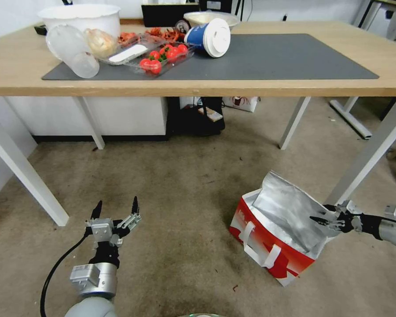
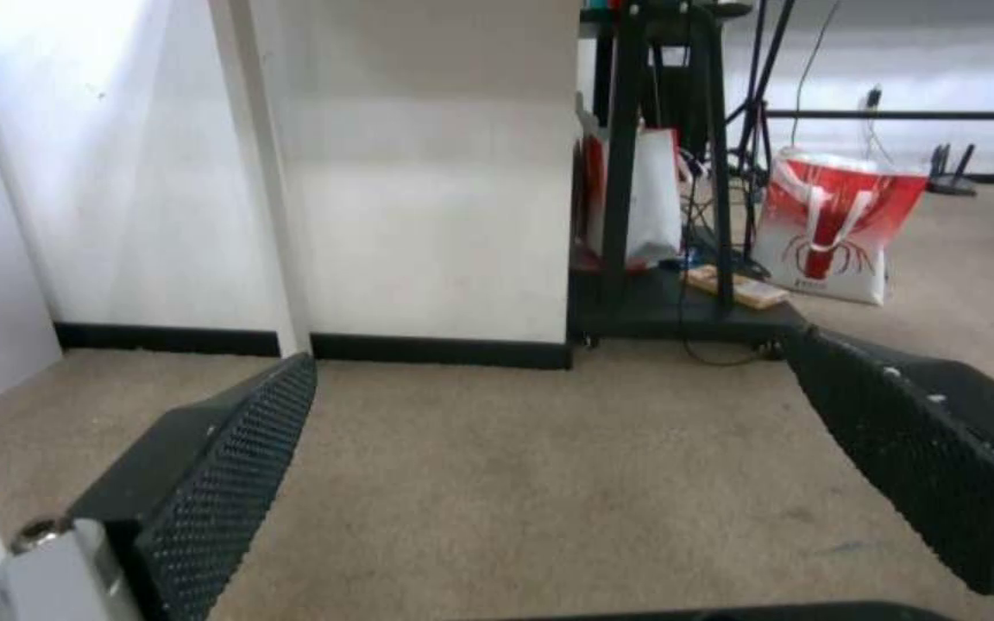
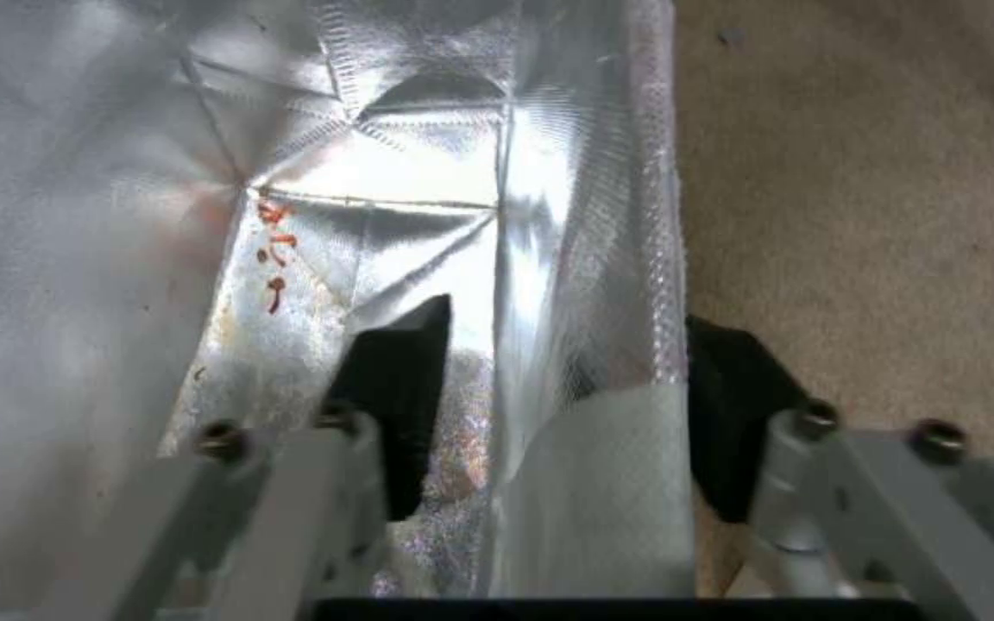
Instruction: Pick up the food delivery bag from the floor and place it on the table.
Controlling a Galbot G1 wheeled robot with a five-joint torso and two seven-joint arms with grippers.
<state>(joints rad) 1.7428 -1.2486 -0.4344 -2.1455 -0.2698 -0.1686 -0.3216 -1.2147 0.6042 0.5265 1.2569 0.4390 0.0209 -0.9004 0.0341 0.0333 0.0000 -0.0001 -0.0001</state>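
Behind foil, right gripper [image 1: 320, 219] straddles bag [image 1: 268, 246].

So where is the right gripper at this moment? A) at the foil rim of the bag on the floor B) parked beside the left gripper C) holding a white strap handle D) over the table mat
A: the right gripper straddles the foil wall of the food delivery bag, one finger inside and one outside, on the floor.

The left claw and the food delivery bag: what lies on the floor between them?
Nothing. In the head view, bare floor separates the open left claw from the food delivery bag.
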